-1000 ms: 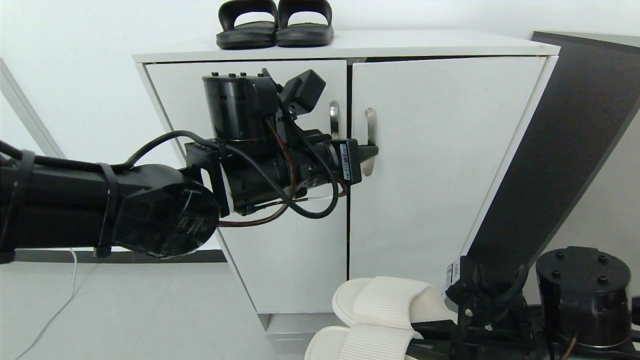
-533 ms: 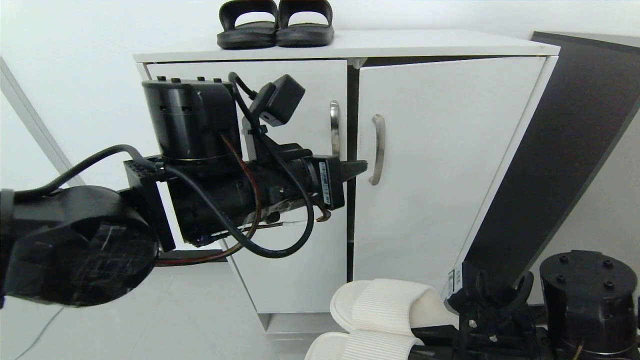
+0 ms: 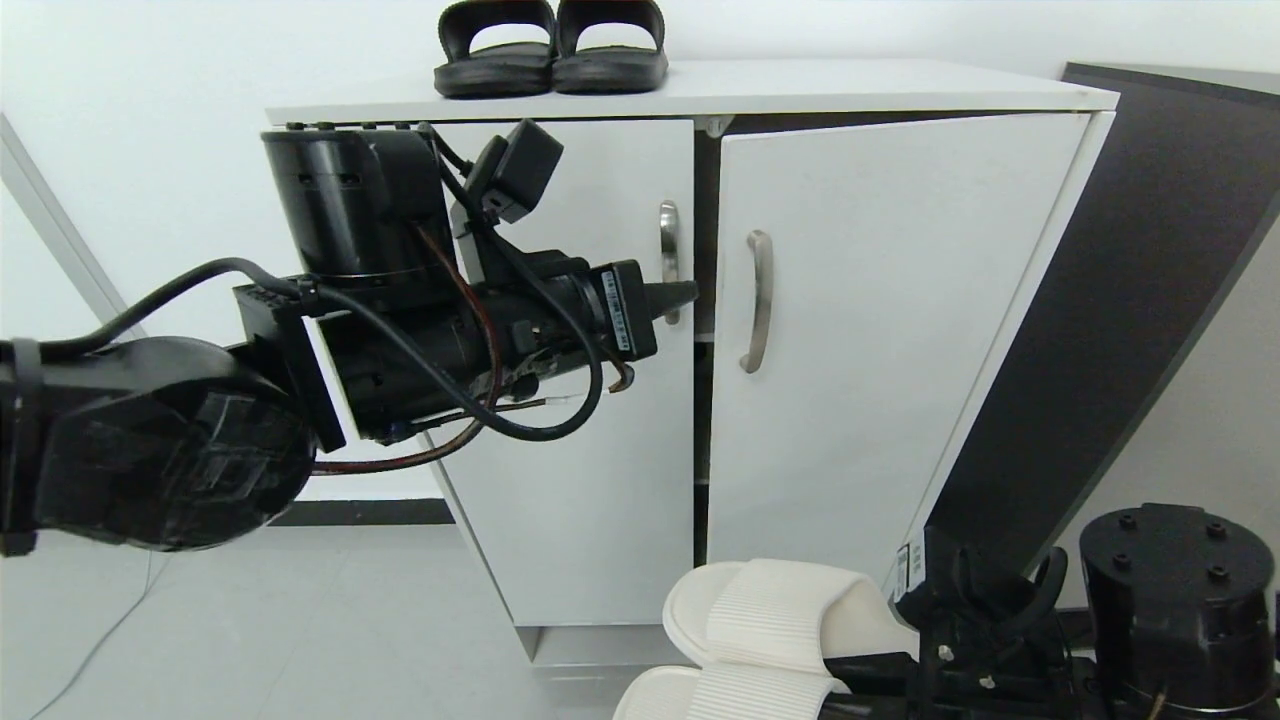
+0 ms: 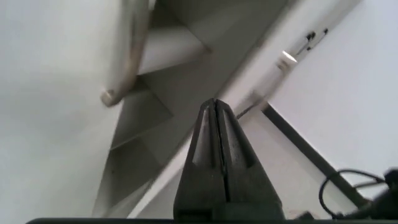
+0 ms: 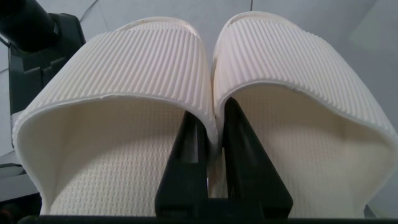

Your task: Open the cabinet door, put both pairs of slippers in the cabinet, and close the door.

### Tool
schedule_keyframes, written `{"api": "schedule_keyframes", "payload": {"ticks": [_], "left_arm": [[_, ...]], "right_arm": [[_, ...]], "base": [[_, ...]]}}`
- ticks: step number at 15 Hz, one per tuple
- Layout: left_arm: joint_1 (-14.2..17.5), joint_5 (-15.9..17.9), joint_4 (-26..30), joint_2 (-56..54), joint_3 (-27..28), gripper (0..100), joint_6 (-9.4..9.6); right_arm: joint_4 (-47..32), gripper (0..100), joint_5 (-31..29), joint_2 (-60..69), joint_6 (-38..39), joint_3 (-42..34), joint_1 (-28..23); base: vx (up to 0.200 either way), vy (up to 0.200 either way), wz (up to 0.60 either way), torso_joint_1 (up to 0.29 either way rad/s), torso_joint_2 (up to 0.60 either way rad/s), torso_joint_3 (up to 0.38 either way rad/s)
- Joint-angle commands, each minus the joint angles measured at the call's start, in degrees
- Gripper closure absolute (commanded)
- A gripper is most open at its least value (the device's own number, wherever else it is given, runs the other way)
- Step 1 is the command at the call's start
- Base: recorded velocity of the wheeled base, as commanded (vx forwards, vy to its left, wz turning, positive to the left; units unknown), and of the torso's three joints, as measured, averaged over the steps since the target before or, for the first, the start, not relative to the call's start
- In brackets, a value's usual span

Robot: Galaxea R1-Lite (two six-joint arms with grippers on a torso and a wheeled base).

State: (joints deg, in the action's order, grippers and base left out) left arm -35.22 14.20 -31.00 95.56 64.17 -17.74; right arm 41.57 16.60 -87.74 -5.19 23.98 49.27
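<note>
Door progress shows: the white right-hand cabinet door [image 3: 880, 330] now stands ajar, and the left gripper [image 3: 685, 293] has slipped off its curved metal handle [image 3: 757, 300], fingers clenched empty, while the right gripper [image 5: 214, 118] clamps the cream ribbed slippers [image 3: 770, 610] low in front, so the gap probably needs widening before stowing.

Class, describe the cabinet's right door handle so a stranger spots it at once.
Find the white cabinet with two doors. Its right door stands slightly ajar, and a curved metal handle runs vertically near that door's inner edge. Unlike the left door's handle, it sits right of the dark gap.
</note>
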Motion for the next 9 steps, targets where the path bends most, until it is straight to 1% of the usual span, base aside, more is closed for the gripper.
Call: {"api": "schedule_keyframes", "payload": {"ticks": [1,2,5,9], "left_arm": [[1.12,0.04,-0.11,3.31,2.63,100,-0.63],[1.12,0.12,-0.2,4.46,4.12,100,-0.72],[1.03,2.85,-2.84,7.09,6.4,100,-0.72],[0.85,3.2,-3.19,9.2,9.13,100,-0.72]], "right_arm": [[0.0,100,0.01,-0.33,0.01,0.02,0.03],[0.0,100,0.01,-0.68,0.01,0.02,0.03],[-0.17,100,0.01,-1.03,-0.08,-0.07,0.3],[-0.17,100,0.1,-1.21,0.01,0.02,0.91]], "base": [[0.0,0.0,0.0,0.0,0.0,0.0],[0.0,0.0,0.0,0.0,0.0,0.0],[0.0,0.0,0.0,0.0,0.0,0.0],[0.0,0.0,0.0,0.0,0.0,0.0]]}}
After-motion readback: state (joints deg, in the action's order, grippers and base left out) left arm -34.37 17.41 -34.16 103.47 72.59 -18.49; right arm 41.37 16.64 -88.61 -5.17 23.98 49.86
